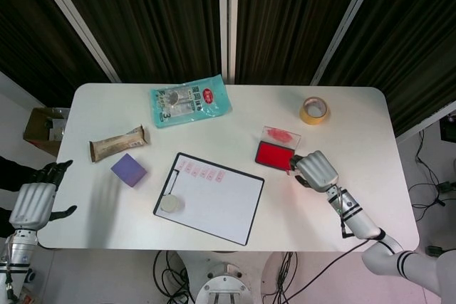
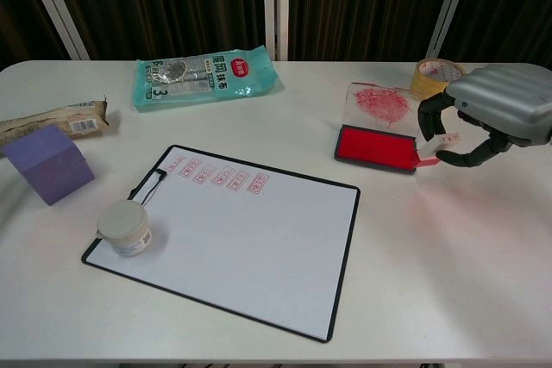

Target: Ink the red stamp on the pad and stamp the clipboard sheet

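My right hand [image 2: 496,114] [image 1: 317,171] holds the red stamp [image 2: 431,150] tilted in the air, just right of the open ink pad [image 2: 376,147] [image 1: 274,155]. The stamp's red end points down toward the pad's right edge. In the head view the hand hides most of the stamp. The pad's clear lid [image 2: 381,105] stands up behind it, smeared red. The clipboard [image 2: 233,234] [image 1: 210,196] lies at the table's middle with a row of red marks [image 2: 216,175] along its top. My left hand [image 1: 32,201] hangs off the table's left edge, fingers apart, holding nothing.
A small round white jar [image 2: 124,227] sits on the clipboard's left corner. A purple block [image 2: 47,162], a wrapped snack bar [image 2: 56,120] and a teal packet [image 2: 205,75] lie to the left and back. A tape roll [image 2: 431,79] sits behind the right hand.
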{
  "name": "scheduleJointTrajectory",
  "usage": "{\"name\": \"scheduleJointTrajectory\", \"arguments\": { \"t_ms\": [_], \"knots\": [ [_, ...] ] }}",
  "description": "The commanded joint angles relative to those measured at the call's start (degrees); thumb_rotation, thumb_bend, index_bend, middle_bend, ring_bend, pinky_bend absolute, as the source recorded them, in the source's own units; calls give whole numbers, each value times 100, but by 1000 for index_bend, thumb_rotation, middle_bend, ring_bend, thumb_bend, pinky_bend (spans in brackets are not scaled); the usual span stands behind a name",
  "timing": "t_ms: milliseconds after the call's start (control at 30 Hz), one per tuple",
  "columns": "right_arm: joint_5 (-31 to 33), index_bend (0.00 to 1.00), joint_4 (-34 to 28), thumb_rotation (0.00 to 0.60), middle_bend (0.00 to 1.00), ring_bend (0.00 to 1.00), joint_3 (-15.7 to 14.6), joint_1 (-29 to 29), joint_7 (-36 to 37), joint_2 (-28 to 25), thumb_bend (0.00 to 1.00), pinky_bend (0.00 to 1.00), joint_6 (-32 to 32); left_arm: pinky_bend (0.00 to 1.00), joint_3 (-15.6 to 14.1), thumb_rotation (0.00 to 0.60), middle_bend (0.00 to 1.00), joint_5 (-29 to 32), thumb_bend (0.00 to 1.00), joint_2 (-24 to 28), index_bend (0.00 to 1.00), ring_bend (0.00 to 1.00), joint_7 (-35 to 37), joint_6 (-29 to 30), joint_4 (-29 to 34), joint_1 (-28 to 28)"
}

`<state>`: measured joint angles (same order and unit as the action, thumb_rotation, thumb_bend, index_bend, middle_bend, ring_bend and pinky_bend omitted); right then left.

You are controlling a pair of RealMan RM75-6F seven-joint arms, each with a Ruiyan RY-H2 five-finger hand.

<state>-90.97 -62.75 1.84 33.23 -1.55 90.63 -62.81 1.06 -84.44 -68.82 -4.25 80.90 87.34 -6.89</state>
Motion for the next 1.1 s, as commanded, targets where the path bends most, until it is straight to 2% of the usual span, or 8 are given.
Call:
{"name": "scheduleJointTrajectory", "arguments": {
  "t_ms": [33, 100, 233, 500, 767, 1100],
  "knots": [
    [921, 835, -382, 600, 739, 975, 512, 336, -423, -172, 430, 1000, 940, 239, 2, 600, 135, -3, 0, -21, 111, 121, 16, 20, -24, 10],
    [1431, 844, -572, 600, 740, 981, 729, 462, -753, -213, 431, 1000, 1321, 240, -1, 600, 135, 20, 0, -27, 111, 121, 32, 13, -45, 20],
    [2168, 849, -749, 600, 745, 982, 1016, 638, -1297, -160, 431, 1000, 1601, 240, 0, 600, 135, 62, 0, -23, 111, 121, 50, -6, -76, 32],
    [3253, 859, -865, 600, 754, 982, 1221, 971, -1866, -11, 433, 1000, 2010, 240, 0, 600, 135, 76, 0, -24, 111, 121, 101, -32, -118, 29],
    [3991, 861, -963, 600, 756, 982, 1194, 1285, -2302, 77, 436, 1000, 2146, 240, -17, 600, 135, 114, 0, -81, 111, 120, 235, -59, -250, 58],
    [4756, 872, -1017, 600, 769, 988, 966, 1559, -2958, 200, 436, 1000, 1924, 240, -13, 600, 135, 140, 0, -18, 111, 121, 331, -57, -295, 85]
  ]
}}
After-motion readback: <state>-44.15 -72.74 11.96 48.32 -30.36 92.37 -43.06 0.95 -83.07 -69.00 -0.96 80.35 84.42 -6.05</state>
